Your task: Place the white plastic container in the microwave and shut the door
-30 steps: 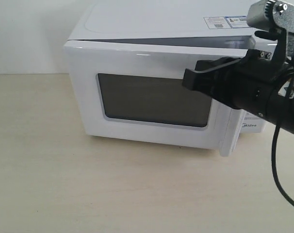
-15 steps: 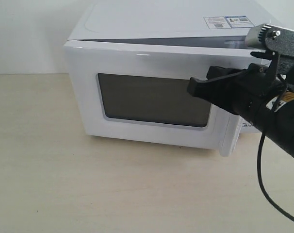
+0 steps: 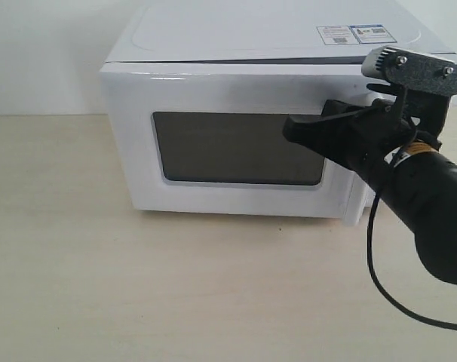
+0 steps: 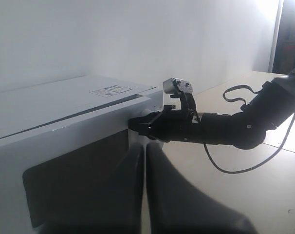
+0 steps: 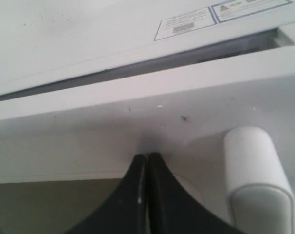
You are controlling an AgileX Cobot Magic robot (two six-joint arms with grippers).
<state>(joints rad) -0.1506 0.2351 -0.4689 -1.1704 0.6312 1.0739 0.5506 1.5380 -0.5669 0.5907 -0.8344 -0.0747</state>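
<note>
The white microwave point(image 3: 236, 45) stands at the back of the table. Its door point(image 3: 213, 90), with a dark window point(image 3: 236, 147), lies almost flush against the body; a thin dark gap shows along the top. My right gripper point(image 3: 289, 127) is shut and empty, its tips pressed on the door front beside the white bar handle point(image 5: 257, 170). In the right wrist view the right gripper point(image 5: 146, 157) touches the door just above the window. My left gripper point(image 4: 145, 146) is shut and empty, held off the door's front. The white plastic container is hidden.
Pale wooden tabletop point(image 3: 138, 286) spreads in front of and left of the microwave. Stickers point(image 3: 357, 34) sit on the microwave's top. A black cable point(image 3: 379, 279) hangs from the right arm. A white wall stands behind.
The right gripper has pushed the door inward; the door has swung from ajar to nearly flush with the microwave body, and the arm has dropped lower.
</note>
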